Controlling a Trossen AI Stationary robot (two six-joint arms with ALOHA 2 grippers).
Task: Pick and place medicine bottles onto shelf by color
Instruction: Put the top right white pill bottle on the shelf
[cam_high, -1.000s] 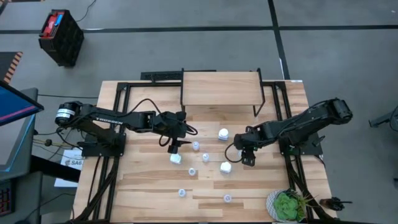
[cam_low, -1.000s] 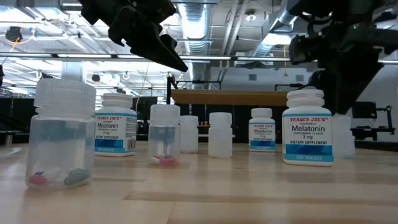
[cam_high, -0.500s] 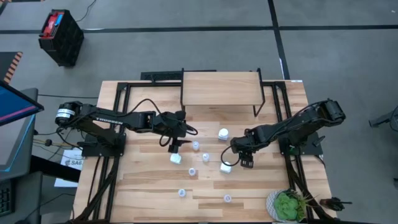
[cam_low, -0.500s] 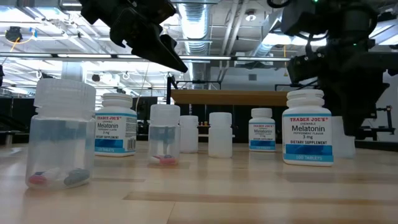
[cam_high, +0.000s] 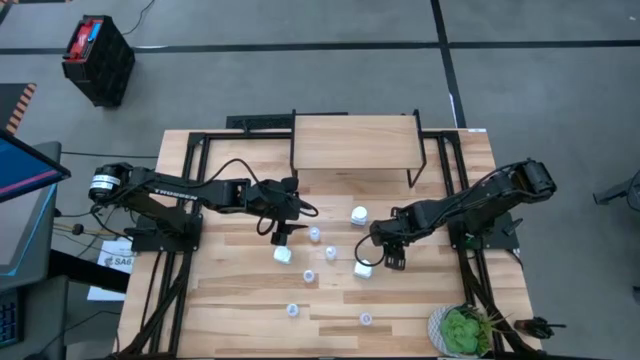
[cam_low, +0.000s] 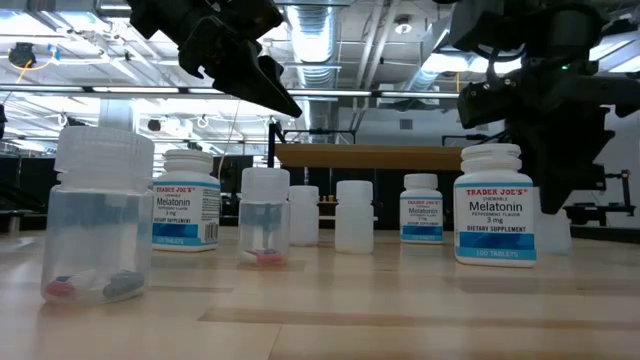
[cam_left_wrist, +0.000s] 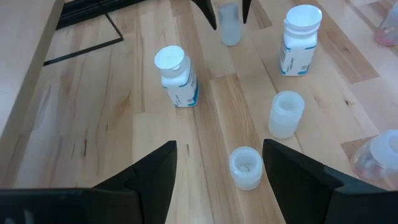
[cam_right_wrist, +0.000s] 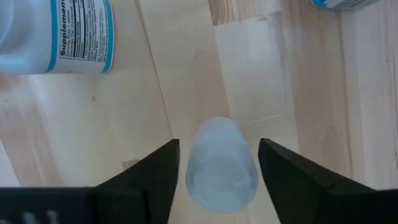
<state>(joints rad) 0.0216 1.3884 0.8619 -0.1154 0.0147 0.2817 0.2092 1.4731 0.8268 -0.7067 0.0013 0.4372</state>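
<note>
- The shelf (cam_high: 355, 142) sits bare at the table's 12 o'clock side, ready for sorted bottles.
- My right gripper (cam_right_wrist: 217, 165) is open around a pale blue bottle (cam_right_wrist: 221, 163), which stands between its fingers, so I can grab it.
- My left gripper (cam_left_wrist: 216, 163) waits open above a small bottle (cam_left_wrist: 246, 166).

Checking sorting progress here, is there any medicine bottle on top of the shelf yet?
No. In the high view the shelf shows a bare wooden top, and the medicine bottles all stand on the table in front of it.
</note>
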